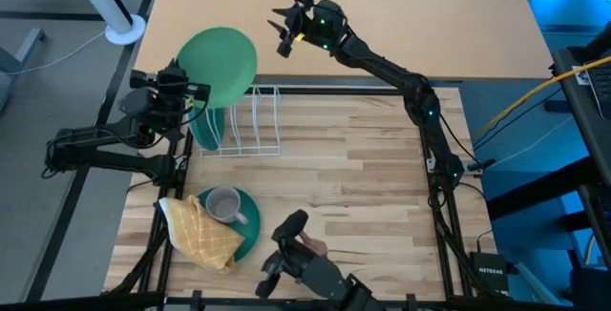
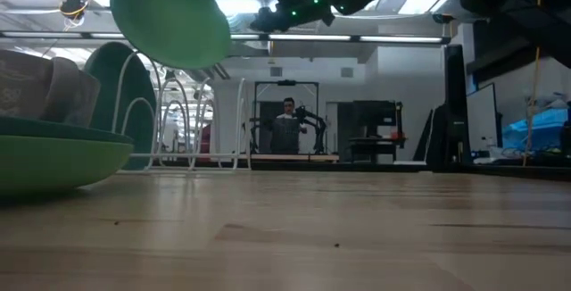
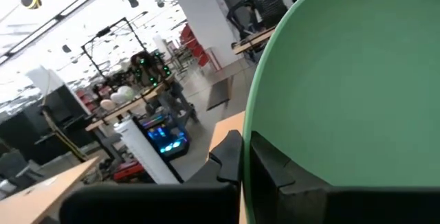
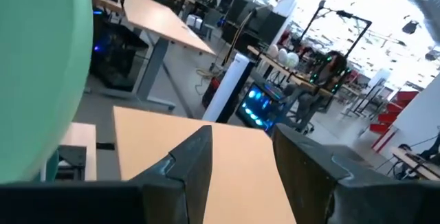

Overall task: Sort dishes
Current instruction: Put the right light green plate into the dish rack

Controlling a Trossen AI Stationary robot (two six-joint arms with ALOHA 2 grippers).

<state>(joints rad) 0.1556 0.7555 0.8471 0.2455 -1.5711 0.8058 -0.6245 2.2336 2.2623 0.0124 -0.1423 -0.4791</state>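
Note:
My left gripper (image 1: 191,92) is shut on a light green plate (image 1: 220,61), held up in the air above the left end of the white wire rack (image 1: 250,120). A teal plate (image 1: 204,132) stands on edge in the rack's left slot. My right gripper (image 1: 284,27) is open and empty, raised just right of the green plate; its fingers show in the right wrist view (image 4: 244,138), with the plate (image 4: 41,66) beside them. A grey mug (image 1: 222,204) stands on another teal plate (image 1: 250,223) at the near left. My left gripper pinches the green plate's rim (image 3: 249,157) between its two fingers, one finger (image 3: 230,157) on the underside and one (image 3: 278,165) on the upper face. The fingers come from the table's left side. The plate is lifted clear and tilted, above the rack (image 2: 192,112).
A yellow checked cloth (image 1: 202,237) lies partly on the near-left teal plate beside the mug. A dark device (image 1: 301,259) stands at the table's near edge. The bare wooden tabletop (image 1: 363,177) stretches right of the rack. A person (image 2: 287,126) stands far behind the table.

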